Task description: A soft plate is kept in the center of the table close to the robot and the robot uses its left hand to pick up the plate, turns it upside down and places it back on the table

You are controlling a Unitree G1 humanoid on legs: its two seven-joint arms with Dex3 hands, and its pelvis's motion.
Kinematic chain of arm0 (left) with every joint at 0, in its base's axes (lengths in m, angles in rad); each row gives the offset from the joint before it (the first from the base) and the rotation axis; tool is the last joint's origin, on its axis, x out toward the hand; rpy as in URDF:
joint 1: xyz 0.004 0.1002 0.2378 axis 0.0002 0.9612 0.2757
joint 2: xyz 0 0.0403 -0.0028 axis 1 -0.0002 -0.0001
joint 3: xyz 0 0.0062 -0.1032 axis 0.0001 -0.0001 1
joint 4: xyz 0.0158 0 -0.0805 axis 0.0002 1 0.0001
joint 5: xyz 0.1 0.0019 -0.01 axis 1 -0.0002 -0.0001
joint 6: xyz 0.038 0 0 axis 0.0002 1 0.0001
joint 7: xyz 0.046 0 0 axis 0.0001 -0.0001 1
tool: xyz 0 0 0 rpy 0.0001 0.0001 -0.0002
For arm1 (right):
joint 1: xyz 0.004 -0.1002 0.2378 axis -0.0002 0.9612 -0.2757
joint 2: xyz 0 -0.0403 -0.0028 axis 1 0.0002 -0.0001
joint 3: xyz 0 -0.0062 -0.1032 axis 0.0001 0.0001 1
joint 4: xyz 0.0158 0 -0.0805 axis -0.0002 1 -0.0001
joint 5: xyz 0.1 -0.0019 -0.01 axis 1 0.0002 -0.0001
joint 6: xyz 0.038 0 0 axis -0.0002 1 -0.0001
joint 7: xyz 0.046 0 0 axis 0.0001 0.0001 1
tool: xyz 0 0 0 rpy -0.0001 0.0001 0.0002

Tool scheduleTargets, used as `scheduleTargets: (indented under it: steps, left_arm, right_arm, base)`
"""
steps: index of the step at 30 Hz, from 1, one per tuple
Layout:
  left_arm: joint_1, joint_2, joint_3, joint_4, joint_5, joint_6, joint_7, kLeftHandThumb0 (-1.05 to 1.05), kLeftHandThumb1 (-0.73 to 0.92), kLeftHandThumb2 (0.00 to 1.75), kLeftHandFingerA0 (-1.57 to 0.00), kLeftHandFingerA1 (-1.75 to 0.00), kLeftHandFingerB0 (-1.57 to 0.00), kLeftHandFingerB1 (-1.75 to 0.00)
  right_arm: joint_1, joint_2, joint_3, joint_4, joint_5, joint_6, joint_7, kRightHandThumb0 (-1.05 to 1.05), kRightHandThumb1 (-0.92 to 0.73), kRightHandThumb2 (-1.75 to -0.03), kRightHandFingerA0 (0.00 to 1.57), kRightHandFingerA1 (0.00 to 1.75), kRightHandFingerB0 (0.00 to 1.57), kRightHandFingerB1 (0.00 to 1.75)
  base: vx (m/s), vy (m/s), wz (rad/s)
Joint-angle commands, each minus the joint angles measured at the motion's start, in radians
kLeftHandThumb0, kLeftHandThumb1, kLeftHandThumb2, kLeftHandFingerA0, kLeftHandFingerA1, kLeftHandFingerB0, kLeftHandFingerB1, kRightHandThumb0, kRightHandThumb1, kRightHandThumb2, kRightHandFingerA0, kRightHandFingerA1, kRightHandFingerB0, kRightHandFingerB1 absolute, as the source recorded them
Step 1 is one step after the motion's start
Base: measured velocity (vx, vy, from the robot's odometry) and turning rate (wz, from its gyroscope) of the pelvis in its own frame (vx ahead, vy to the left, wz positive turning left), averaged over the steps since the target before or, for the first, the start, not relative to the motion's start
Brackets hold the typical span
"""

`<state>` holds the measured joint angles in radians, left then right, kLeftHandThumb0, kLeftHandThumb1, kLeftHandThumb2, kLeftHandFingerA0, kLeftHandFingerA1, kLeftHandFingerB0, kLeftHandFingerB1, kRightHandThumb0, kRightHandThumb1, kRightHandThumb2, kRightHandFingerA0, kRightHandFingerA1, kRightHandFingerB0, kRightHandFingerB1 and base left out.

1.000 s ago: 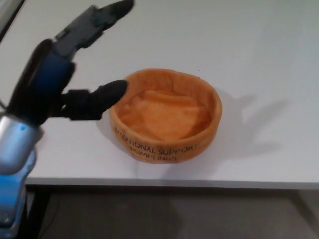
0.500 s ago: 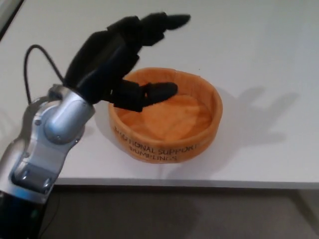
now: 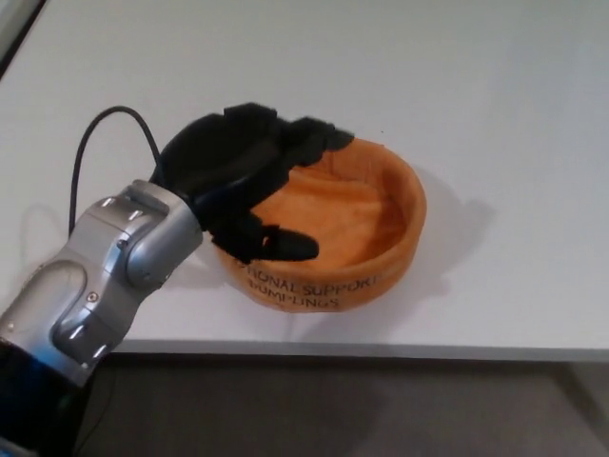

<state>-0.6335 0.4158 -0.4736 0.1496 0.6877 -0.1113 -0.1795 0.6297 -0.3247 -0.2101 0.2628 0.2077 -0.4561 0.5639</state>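
White bench [image 3: 495,95] fills most of the view, with its front edge near the robot. On it sits the soft orange plate [image 3: 371,238], right side up, with black words on its side. The left robot hand [image 3: 249,181] is moving down above the plate's left side. Its fingers [image 3: 304,141] reach over the far part of the rim and its thumb [image 3: 281,246] is near the front rim. It is not gripping yet. The plate does not look lifted. Picking up, flipping and putting back are all left to do. Below the bench edge is dark floor [image 3: 381,409].
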Motion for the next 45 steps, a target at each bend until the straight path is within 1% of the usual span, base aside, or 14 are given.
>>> scheduleTargets:
  steps: [1, 5, 6, 7, 9, 13, 14, 19, 31, 35, 37, 40, 41, 45]
  left_arm:
    - [-0.021, 0.041, -0.034, 0.028, 0.116, 0.036, -0.044, -1.05, 0.73, 0.64, -0.28, -0.33, -0.23, -0.27]
    - [0.001, 0.052, -0.055, 0.001, 0.134, 0.026, -0.071, -1.05, 0.72, 0.65, -0.28, -0.32, -0.23, -0.28]
    - [0.006, 0.053, -0.056, -0.001, 0.137, 0.024, -0.068, -1.03, 0.56, 0.97, -0.25, -0.41, -0.21, -0.37]
    - [0.010, 0.051, -0.060, 0.002, 0.141, 0.018, -0.062, -1.02, 0.57, 0.97, -0.25, -0.42, -0.21, -0.37]
    - [0.007, 0.041, -0.075, 0.026, 0.155, 0.009, -0.051, -1.04, 0.72, 0.64, -0.29, -0.34, -0.24, -0.28]
    - [0.010, 0.037, -0.099, 0.039, 0.178, 0.005, -0.051, -1.01, 0.57, 1.01, -0.23, -0.43, -0.12, -0.34]
    - [0.010, 0.039, -0.109, 0.042, 0.192, 0.004, -0.053, -1.04, 0.72, 0.65, -0.29, -0.34, -0.23, -0.28]
    - [0.024, 0.051, -0.147, 0.049, 0.240, -0.010, -0.038, -1.00, 0.57, 1.00, -0.25, -0.44, -0.20, -0.38]
    - [0.043, 0.043, -0.235, 0.110, 0.335, -0.020, 0.026, -1.01, 0.73, 0.63, -0.34, -0.36, -0.30, -0.30]
    - [0.044, 0.028, -0.267, 0.125, 0.372, -0.017, 0.061, -1.00, 0.78, 0.65, -0.36, -0.36, -0.32, -0.31]
    - [0.039, 0.025, -0.287, 0.143, 0.402, -0.028, 0.105, -0.95, 0.62, 1.03, -0.34, -0.46, -0.29, -0.43]
    - [0.026, 0.022, -0.314, 0.154, 0.430, -0.043, 0.131, -0.92, 0.81, 0.66, -0.49, -0.39, -0.41, -0.33]
    - [0.018, 0.023, -0.325, 0.156, 0.443, -0.053, 0.135, -0.89, 0.65, 1.06, -0.44, -0.52, -0.35, -0.46]
    - [0.005, 0.009, -0.344, 0.155, 0.448, -0.061, 0.127, -0.89, 0.82, 0.65, -0.69, -0.55, -0.51, -0.35]
  right_arm:
    - [-0.018, -0.014, -0.015, 0.033, 0.009, 0.007, 0.002, -0.87, -0.87, -0.67, 0.46, 0.39, 0.39, 0.32]
    - [-0.030, -0.013, -0.014, 0.045, 0.006, 0.011, -0.001, -0.85, -0.88, -0.67, 0.49, 0.41, 0.40, 0.32]
    - [-0.027, -0.012, -0.013, 0.035, 0.004, 0.015, -0.003, -0.84, -0.69, -1.07, 0.42, 0.53, 0.34, 0.47]
    - [-0.019, -0.011, -0.013, 0.014, 0.006, 0.026, -0.006, -0.87, -0.87, -0.67, 0.48, 0.42, 0.42, 0.33]
    - [-0.020, -0.013, -0.016, 0.016, 0.007, 0.027, -0.005, -0.86, -0.88, -0.67, 0.47, 0.39, 0.39, 0.33]
    - [-0.042, -0.021, -0.017, 0.077, 0.013, -0.024, 0.031, -0.86, -0.79, -0.81, 0.40, 0.42, 0.32, 0.37]
    - [-0.046, -0.024, -0.015, 0.087, 0.016, -0.031, 0.041, -0.86, -0.79, -0.81, 0.38, 0.42, 0.31, 0.37]
    - [-0.020, -0.030, -0.014, 0.044, 0.004, -0.023, 0.034, -0.86, -0.80, -0.81, 0.37, 0.43, 0.30, 0.37]
    - [0.017, -0.031, -0.012, -0.045, -0.002, 0.020, 0.013, -0.87, -0.79, -0.82, 0.39, 0.46, 0.32, 0.38]
    - [0.006, -0.032, -0.014, -0.037, -0.003, 0.019, 0.013, -0.87, -0.79, -0.83, 0.39, 0.47, 0.33, 0.39]
    - [0.007, -0.031, -0.013, -0.040, -0.004, 0.026, 0.011, -0.87, -0.79, -0.82, 0.40, 0.46, 0.33, 0.39]
    - [0.011, -0.030, -0.014, -0.048, -0.001, 0.028, 0.012, -0.86, -0.79, -0.84, 0.40, 0.46, 0.33, 0.40]
    - [0.009, -0.029, -0.013, -0.045, -0.001, 0.027, 0.013, -0.87, -0.79, -0.85, 0.40, 0.46, 0.33, 0.40]
    - [0.008, -0.031, -0.012, -0.042, 0.001, 0.023, 0.019, -0.86, -0.79, -0.82, 0.40, 0.46, 0.34, 0.39]
  base:
    - [0.00, 0.000, 0.00]
    - [0.00, 0.000, 0.00]
    - [0.00, 0.000, 0.00]
    - [0.00, 0.000, 0.00]
    - [0.00, 0.000, 0.00]
    - [0.00, 0.000, 0.00]
    - [0.00, 0.000, 0.00]
    - [0.00, 0.000, 0.00]
    - [0.00, 0.000, 0.00]
    - [0.00, 0.000, 0.00]
    - [0.00, 0.000, 0.00]
    - [0.00, 0.000, 0.00]
    - [0.00, 0.000, 0.00]
    - [0.00, 0.000, 0.00]
